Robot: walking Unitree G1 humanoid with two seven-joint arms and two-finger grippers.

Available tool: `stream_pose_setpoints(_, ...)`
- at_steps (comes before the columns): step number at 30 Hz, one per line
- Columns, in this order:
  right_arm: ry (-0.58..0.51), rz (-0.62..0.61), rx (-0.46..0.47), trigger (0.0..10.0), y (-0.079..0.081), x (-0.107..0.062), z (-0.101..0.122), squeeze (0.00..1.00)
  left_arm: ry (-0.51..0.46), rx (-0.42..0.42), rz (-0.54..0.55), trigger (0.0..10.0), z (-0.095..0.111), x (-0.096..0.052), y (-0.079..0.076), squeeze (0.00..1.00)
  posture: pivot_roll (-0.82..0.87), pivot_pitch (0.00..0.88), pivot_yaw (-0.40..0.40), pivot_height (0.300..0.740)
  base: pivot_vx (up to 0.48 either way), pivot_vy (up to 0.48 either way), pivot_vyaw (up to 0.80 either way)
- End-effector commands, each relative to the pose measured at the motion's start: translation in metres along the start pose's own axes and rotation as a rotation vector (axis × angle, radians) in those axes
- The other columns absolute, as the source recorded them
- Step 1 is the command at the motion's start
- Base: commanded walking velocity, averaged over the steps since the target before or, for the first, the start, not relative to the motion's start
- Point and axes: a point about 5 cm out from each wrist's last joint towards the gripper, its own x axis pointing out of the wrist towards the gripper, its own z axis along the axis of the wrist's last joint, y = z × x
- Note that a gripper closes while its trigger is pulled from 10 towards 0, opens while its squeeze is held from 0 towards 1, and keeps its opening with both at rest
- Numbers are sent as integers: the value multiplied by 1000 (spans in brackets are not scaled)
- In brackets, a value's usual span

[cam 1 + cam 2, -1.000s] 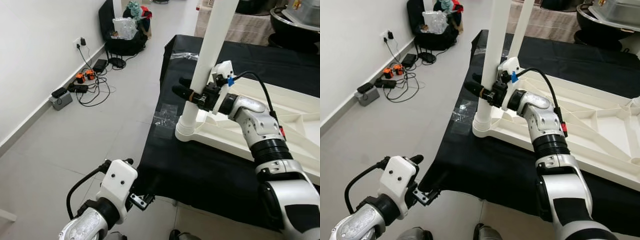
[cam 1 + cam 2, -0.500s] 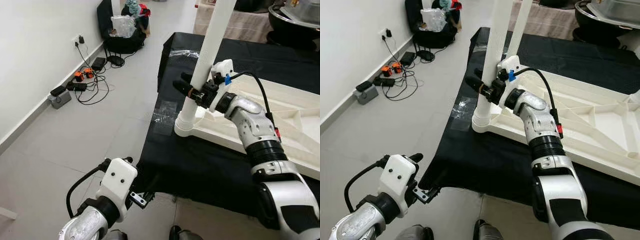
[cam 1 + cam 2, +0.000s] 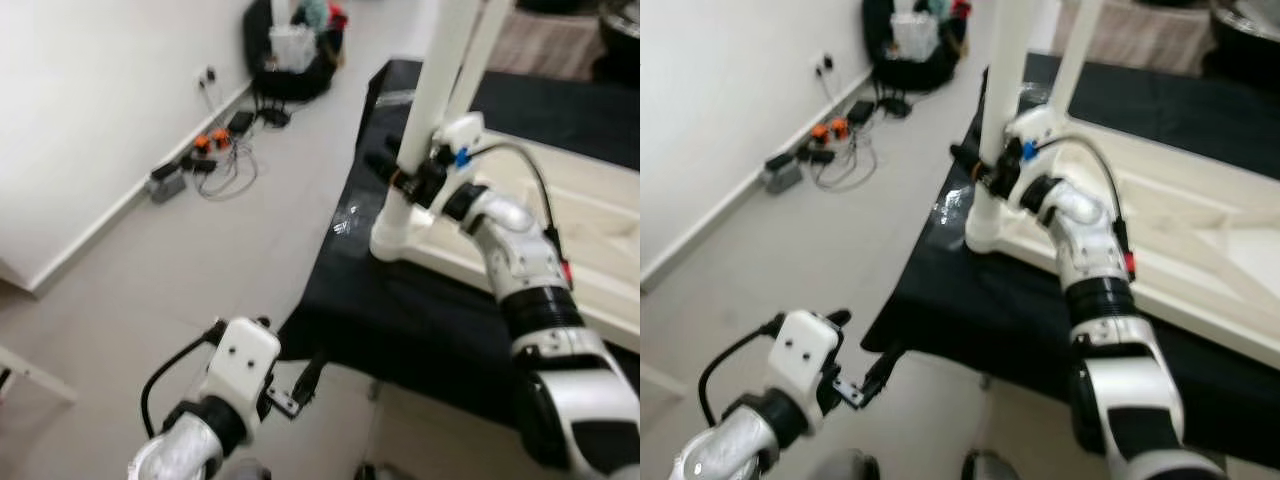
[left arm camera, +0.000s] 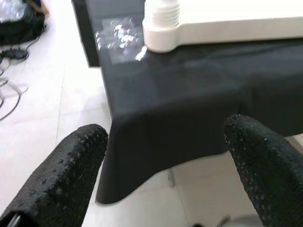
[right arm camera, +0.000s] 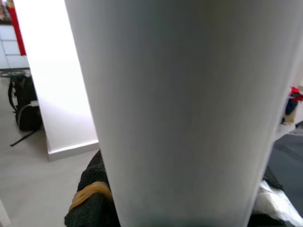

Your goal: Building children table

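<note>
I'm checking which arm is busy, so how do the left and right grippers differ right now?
The right gripper is raised over the black-covered table, shut on the white table leg; the left gripper hangs low beside the table's edge, open and holding nothing. Both have black fingers.

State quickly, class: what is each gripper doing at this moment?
Left gripper: open, holding nothing, low beside the black-covered table.
Right gripper: shut on the white table leg.
</note>
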Motion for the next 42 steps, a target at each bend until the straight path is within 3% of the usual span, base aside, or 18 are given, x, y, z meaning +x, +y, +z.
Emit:
stream_pose_setpoints(1,167,-22,63,10000,10,-1,-36,0,26,-9,0,10000,-5,-1,-1,0,98,162,-71,740,0,0,0)
stream_pose_setpoints(9,254,-149,55,10000,7,8,-42,0,25,-7,9,10000,-5,-1,-1,0,95,161,-78,740,0,0,0)
stream_pose_setpoints(16,236,-260,58,10000,0,13,-35,0,22,-5,10,10000,-5,0,-1,0,94,157,-81,740,0,0,0)
stream_pose_setpoints(18,228,-315,105,10000,-2,14,-34,0,17,-5,14,10000,-4,0,-1,0,93,154,-82,740,0,0,0)
stream_pose_setpoints(25,259,-420,164,10000,-3,11,-45,0,14,-1,15,10000,-4,1,0,0,93,151,-82,740,0,0,0)
stream_pose_setpoints(42,271,-694,125,10000,-11,6,-47,0,5,4,16,10000,-2,2,0,0,92,154,-83,740,0,0,0)
